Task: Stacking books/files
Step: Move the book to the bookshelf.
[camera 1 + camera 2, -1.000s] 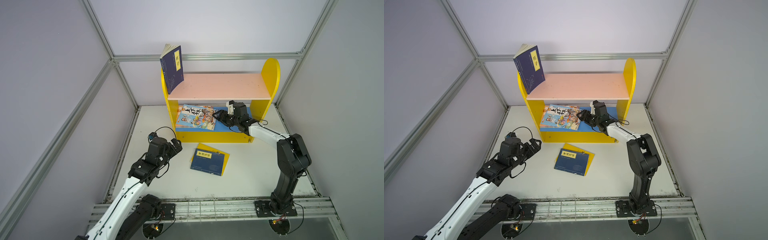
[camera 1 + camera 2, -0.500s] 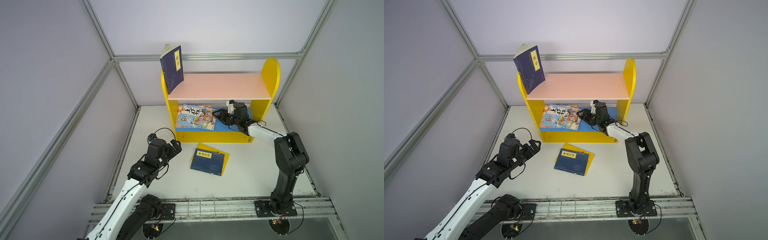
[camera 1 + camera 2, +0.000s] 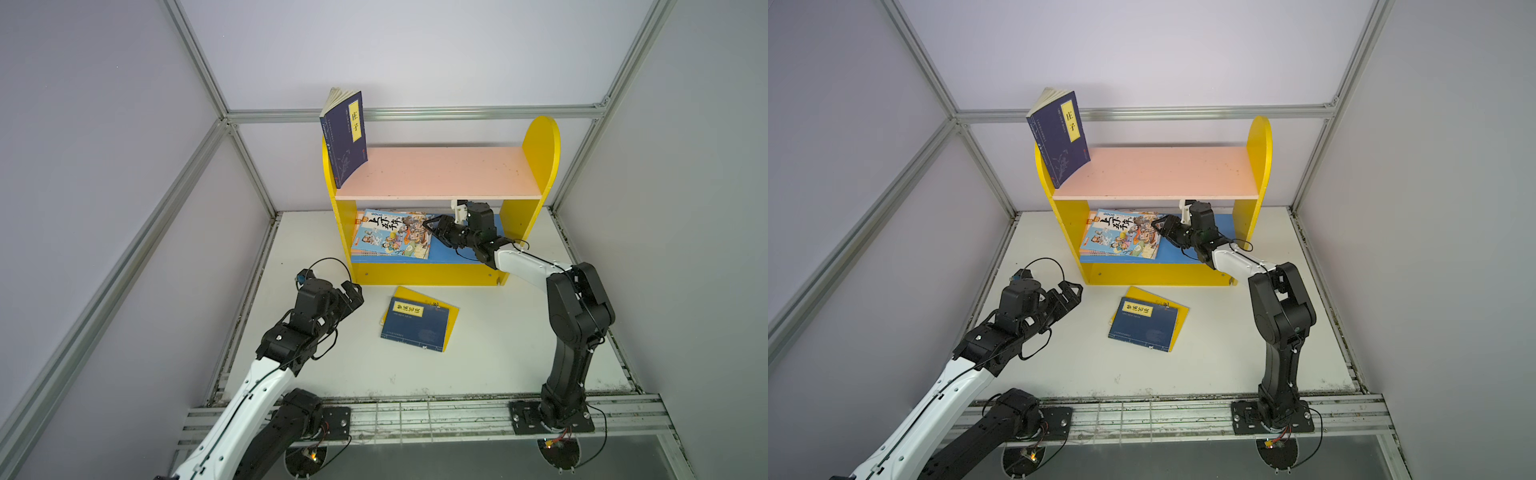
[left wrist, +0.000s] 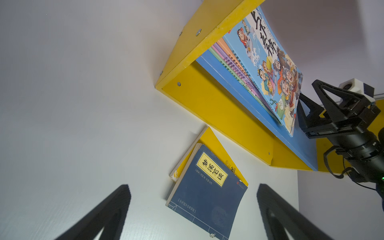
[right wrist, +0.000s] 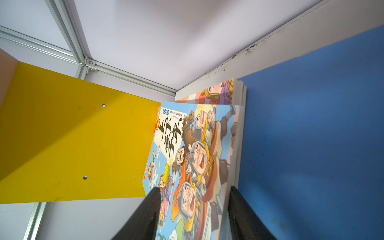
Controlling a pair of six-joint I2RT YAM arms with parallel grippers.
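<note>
Right end effector (image 3: 429, 228) astride light-blue cartoon book stack (image 3: 386, 237), lower shelf (image 3: 451, 254)

The left arm (image 3: 286, 336) reaches forward and low, and the left end effector (image 3: 352, 294) has its jaws spread wide. The right arm (image 3: 577, 307) extends from a raised elbow. The right end effector (image 3: 430, 229) has its jaws partly apart, one finger above the other.

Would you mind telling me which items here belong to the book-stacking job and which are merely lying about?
Job: cartoon-book stack; upright navy book; flat navy book; yellow book beneath it.
Just there: yellow shelf unit; aluminium frame.
</note>
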